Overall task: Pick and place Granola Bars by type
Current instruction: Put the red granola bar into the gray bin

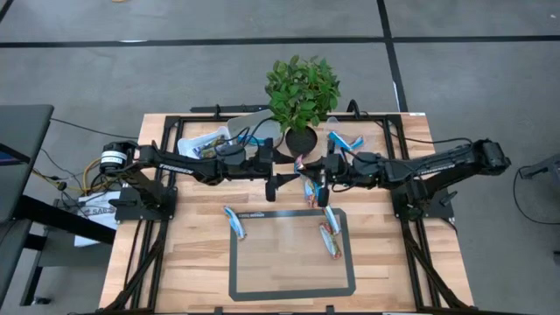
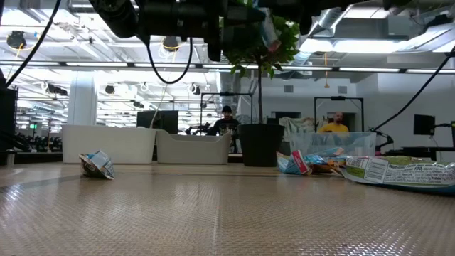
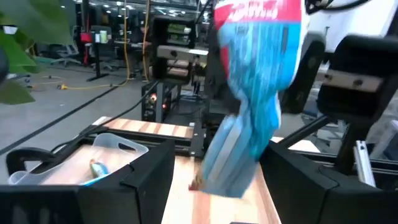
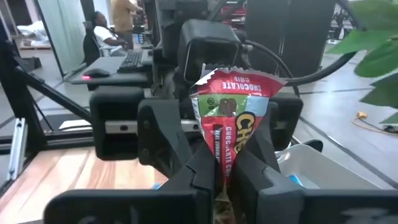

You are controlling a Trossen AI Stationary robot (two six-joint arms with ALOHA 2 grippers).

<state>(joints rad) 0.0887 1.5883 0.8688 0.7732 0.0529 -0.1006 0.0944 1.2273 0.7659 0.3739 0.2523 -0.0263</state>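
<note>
A red-and-blue wrapped bar (image 4: 231,134) is pinched upright by the right pincer (image 4: 219,171) above the worktop (image 1: 192,254). The left pincer (image 1: 272,186) is held spread, facing it. Wrapped bars are seen in the clear tub (image 1: 199,143) behind the left arm.

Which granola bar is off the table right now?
The red-and-blue bar pinched upright in the right pincer, held between both arms near the plant pot. The other bars lie on the table.

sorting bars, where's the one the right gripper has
In the high view the held bar hangs mid-table in the shut right gripper, just below the plant pot, facing the open left gripper.
</note>
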